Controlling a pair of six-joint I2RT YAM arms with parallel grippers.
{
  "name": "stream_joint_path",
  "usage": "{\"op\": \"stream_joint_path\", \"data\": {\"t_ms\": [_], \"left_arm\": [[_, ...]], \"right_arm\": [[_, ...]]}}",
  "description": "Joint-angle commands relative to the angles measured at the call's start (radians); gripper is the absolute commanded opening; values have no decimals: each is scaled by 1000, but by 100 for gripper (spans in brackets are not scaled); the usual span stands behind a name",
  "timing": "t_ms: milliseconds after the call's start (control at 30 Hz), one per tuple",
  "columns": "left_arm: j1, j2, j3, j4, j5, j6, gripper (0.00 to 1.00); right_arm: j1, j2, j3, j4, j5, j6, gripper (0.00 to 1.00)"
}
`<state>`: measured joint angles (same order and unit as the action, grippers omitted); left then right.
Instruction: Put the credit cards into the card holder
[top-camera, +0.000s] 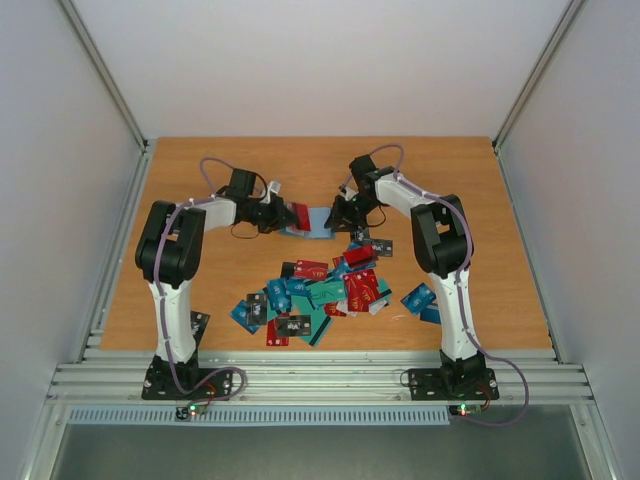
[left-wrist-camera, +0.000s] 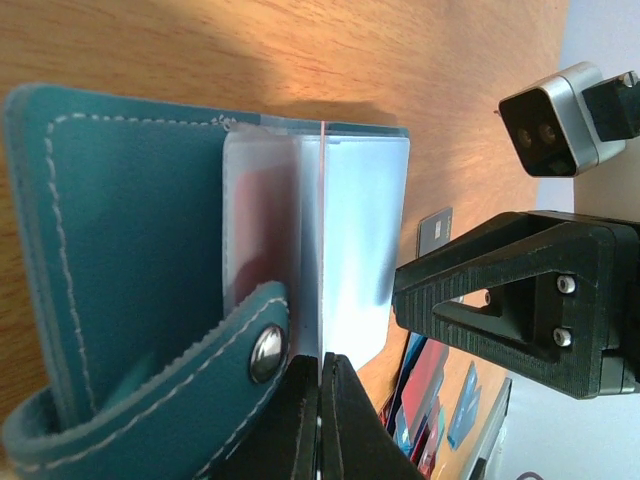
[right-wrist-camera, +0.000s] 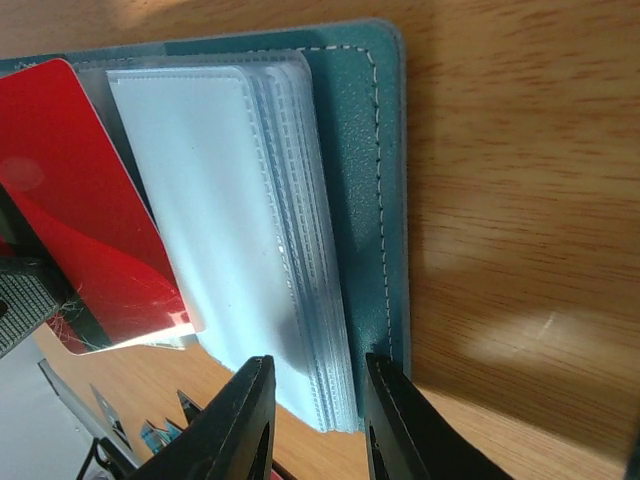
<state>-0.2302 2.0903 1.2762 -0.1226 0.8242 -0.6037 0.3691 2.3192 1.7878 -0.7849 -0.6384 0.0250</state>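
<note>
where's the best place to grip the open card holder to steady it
Likely at the short end of the card holder, clear of the red card, coming in from that end: it lies open and flat, and the clear sleeves stack up there, so fingers can pinch both together.

The card holder (right-wrist-camera: 385, 150) has a matt teal cover with a fine leather-like grain and pale thread stitching. It also has a shiny metal snap (left-wrist-camera: 267, 352) and a stack of smooth, cloudy plastic sleeves (right-wrist-camera: 220, 220). The red card (right-wrist-camera: 80, 220) is glossy plastic catching glare, the table (right-wrist-camera: 520, 200) is smooth wood grain with a soft sheen, and the right end effector (right-wrist-camera: 315, 415) is matt black plastic.
</note>
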Motion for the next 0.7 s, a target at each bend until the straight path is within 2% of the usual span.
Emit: {"op": "stream_joint_path", "data": {"t_ms": [0,300,667], "left_arm": [[4,7,-16,9,24,-17,0],[3,14,-14,-15,52,-6,0],[2,18,25,-137,77,61,0]], "right_arm": [[14,18,-34,-15,13,-4,26],[14,16,-34,-12,7,-2,26],[15,14,-34,-6,3,1,26]]}}
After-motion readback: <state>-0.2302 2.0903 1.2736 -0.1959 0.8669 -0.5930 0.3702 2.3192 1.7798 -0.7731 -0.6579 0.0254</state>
